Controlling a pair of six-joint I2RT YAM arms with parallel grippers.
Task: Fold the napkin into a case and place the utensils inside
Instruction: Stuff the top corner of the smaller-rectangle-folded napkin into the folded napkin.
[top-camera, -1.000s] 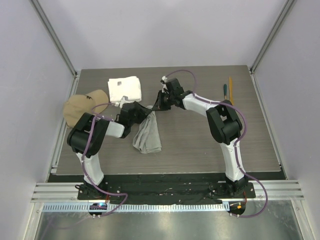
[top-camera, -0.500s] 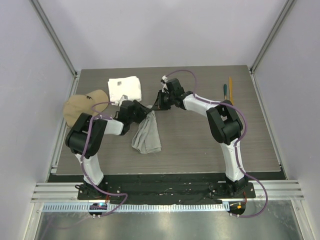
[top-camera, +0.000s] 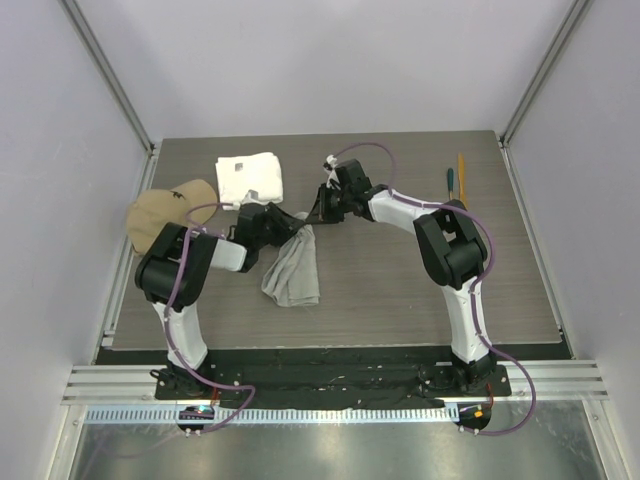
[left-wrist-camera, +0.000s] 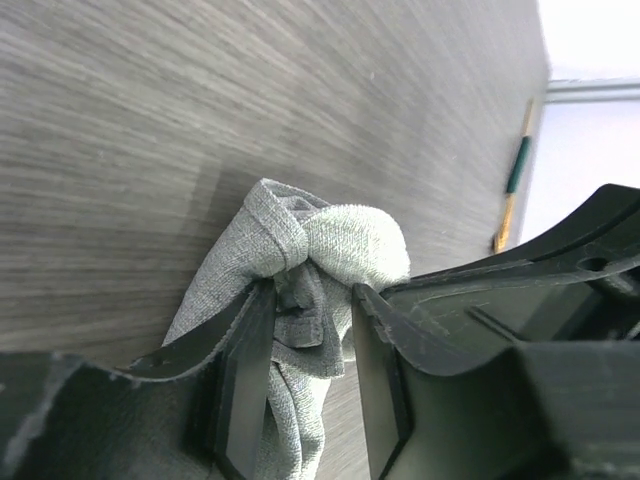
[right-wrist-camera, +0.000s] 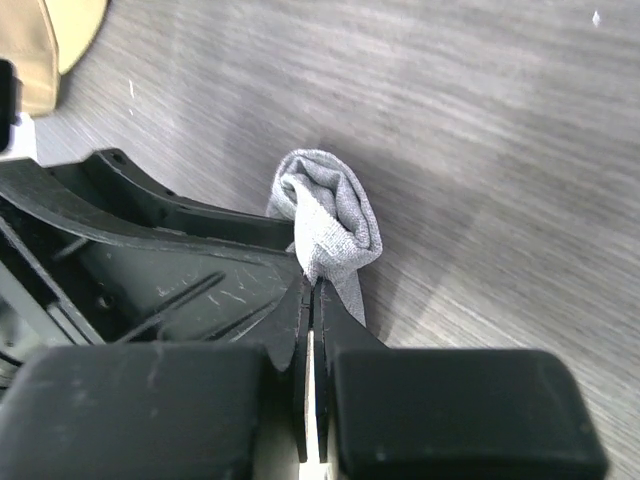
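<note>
The napkin lies crumpled left of centre on the surface, its far corner bunched up. The left hand clamps that bunch between its 2 fingers. Just beside it the right hand, fingers pressed tight together, pinches a fold of the same corner. 2 utensils, teal and orange, lie close together at far right. White towel and tan cap sit far left.
</note>
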